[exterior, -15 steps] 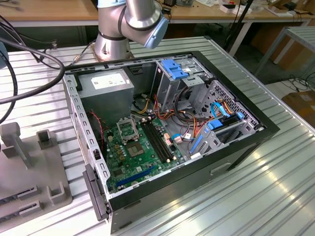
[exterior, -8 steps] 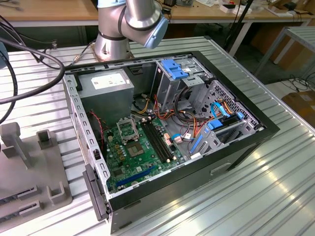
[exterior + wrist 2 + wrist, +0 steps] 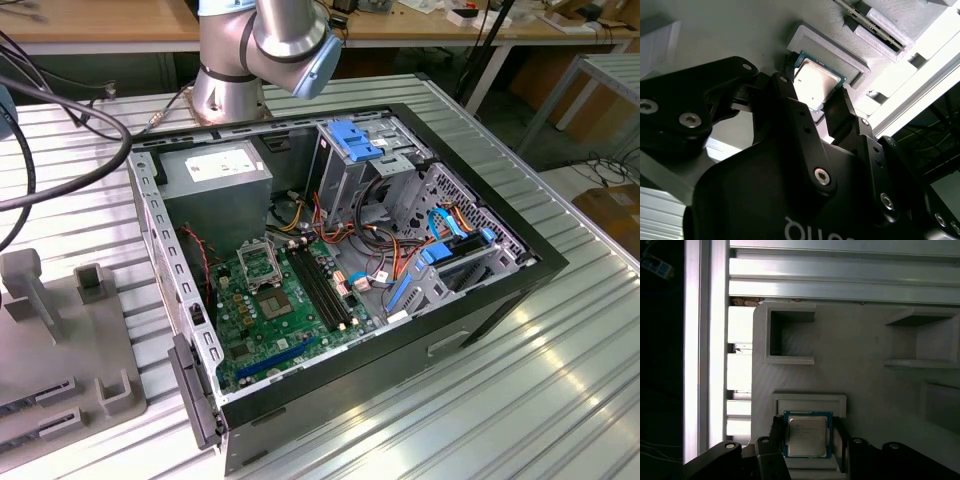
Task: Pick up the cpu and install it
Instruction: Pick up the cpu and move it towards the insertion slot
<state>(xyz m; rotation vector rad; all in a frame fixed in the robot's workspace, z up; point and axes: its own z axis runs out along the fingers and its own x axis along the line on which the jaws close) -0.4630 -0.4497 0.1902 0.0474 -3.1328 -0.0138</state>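
Cpu surroundings run from a room with wooden benches to a ribbed metal surface bearing an open computer case and a grey holder, where the square chip sits level, metal face up, jaws closing around two opposite edges.

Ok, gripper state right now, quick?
Gripper: closing on the cpu, fingers not yet against two opposite edges.

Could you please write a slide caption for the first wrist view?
Robot hand set around the small square chip, which rests on the grey holder.
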